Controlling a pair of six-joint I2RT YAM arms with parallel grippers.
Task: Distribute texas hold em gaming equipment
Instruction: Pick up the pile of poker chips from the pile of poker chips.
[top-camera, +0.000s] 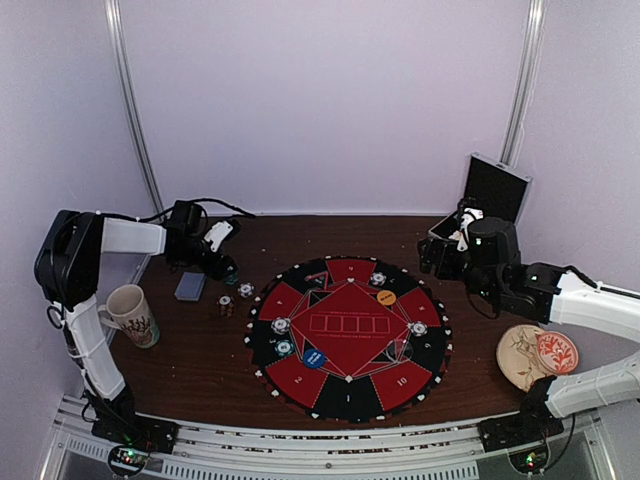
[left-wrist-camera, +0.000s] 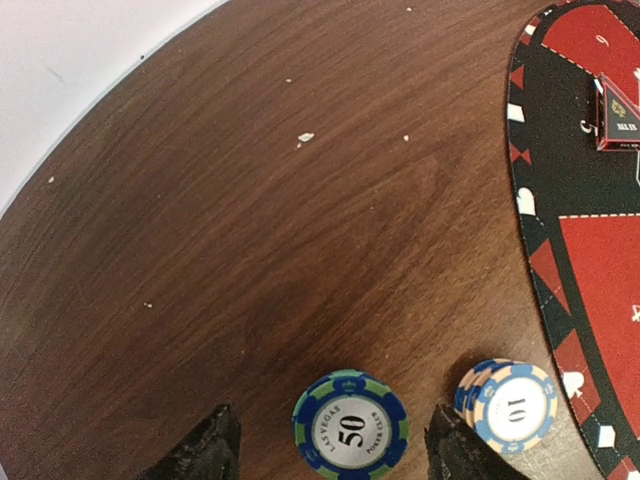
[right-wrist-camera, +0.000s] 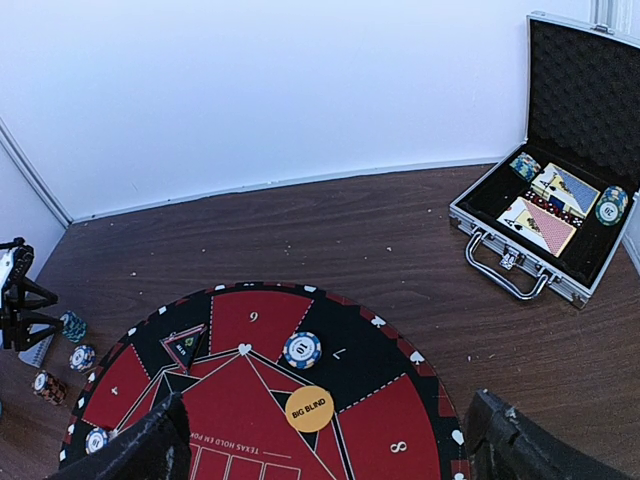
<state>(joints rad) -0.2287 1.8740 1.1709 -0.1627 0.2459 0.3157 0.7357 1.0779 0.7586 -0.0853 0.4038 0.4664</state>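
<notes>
Poker chips (top-camera: 281, 324) already sit on several seats of the round red-and-black felt mat (top-camera: 350, 400). The blue button disc (top-camera: 314, 356) lies nearer me and the orange one (right-wrist-camera: 309, 408) farther off. I'd judge it about half dealt. My left fingers (left-wrist-camera: 205, 450) stand apart astride a glossy, ridged fifty chip (left-wrist-camera: 350, 428) on the woodgrain counter (left-wrist-camera: 250, 200), gripping nothing. My right fingers (right-wrist-camera: 140, 445) gape wide, empty. Cards (right-wrist-camera: 565, 188) and more chips wait in the foam-lined case (right-wrist-camera: 585, 90).

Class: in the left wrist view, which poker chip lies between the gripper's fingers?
The blue-and-green chip marked 50, flanked by the left gripper; the pale stack marked 10 sits outside its fingers.
</notes>
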